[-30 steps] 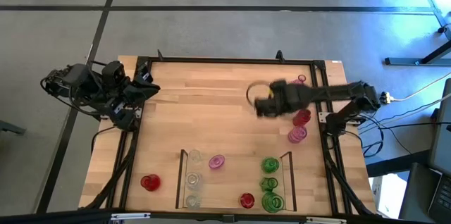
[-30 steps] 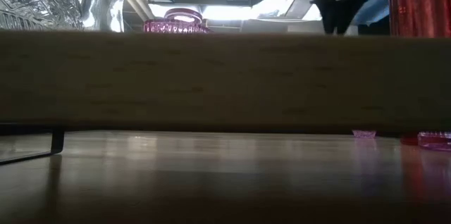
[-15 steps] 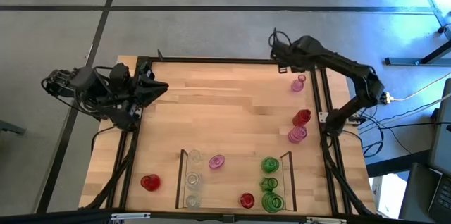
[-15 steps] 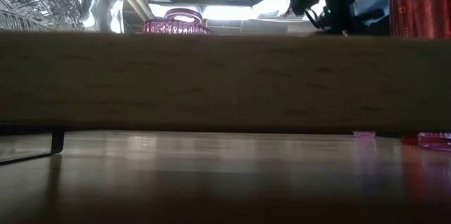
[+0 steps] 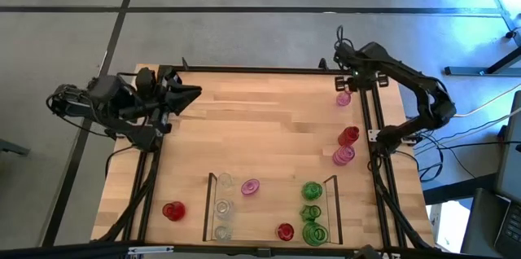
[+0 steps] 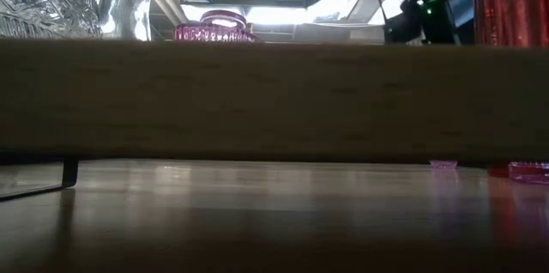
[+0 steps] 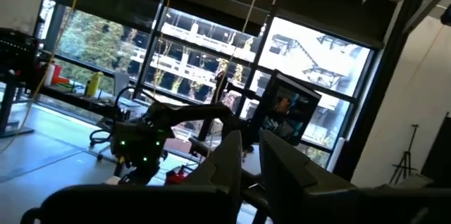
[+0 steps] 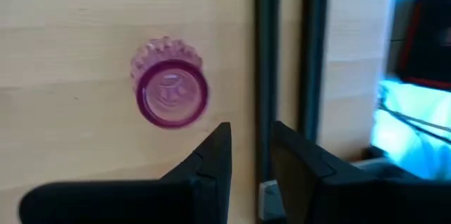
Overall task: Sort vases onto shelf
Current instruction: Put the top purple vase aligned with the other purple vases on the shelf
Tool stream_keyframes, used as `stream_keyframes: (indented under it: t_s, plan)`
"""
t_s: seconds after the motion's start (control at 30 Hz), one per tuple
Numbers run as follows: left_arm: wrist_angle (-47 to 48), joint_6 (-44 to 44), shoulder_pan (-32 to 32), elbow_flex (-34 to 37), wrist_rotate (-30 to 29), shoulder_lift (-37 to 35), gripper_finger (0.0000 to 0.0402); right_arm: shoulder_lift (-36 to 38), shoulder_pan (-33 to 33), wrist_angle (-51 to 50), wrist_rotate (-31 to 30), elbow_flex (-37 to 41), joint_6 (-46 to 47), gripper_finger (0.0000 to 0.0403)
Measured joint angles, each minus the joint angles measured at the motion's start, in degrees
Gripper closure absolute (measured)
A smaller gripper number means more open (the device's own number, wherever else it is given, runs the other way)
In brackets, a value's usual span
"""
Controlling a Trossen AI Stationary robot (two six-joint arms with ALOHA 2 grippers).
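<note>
The right gripper (image 5: 352, 80), fingers a narrow gap apart and empty, hangs at two o'clock just above the small translucent pink narrow-necked vase (image 5: 343, 97), seemingly lining up a grasp, while the low dark-edged shelf (image 5: 210, 210) waits at six o'clock.

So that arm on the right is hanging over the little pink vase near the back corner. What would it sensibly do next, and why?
Probably shift the right gripper sideways until it is centred over the pink vase, then lower. In the wrist view the vase stands upright on the table, off to one side of the jaws, which hold nothing and show only a narrow gap, so they would likely need to spread first.
</note>
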State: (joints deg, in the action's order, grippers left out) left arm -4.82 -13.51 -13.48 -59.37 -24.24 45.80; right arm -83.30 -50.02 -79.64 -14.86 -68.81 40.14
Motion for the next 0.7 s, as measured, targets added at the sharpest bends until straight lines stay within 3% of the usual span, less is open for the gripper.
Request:
stream_keyframes:
  t_s: [0.3, 0.47, 0.7]
  plan:
    - [-0.65, -5.53, 4.24, 0.00, 5.34, 0.95, 0.0357, 3.63, 0.07, 10.71, 2.02, 6.94, 2.43, 0.0315]
    - [-0.94, -6.07, 4.90, 0.00, 5.78, 1.63, 0.0357, 4.57, -0.88, 14.53, 1.73, 8.36, 4.25, 0.0315]
    - [-1.19, -7.14, 4.90, -0.01, 5.93, 2.30, 0.0357, 5.08, -1.75, 16.67, 6.06, 8.42, 4.50, 0.0315]
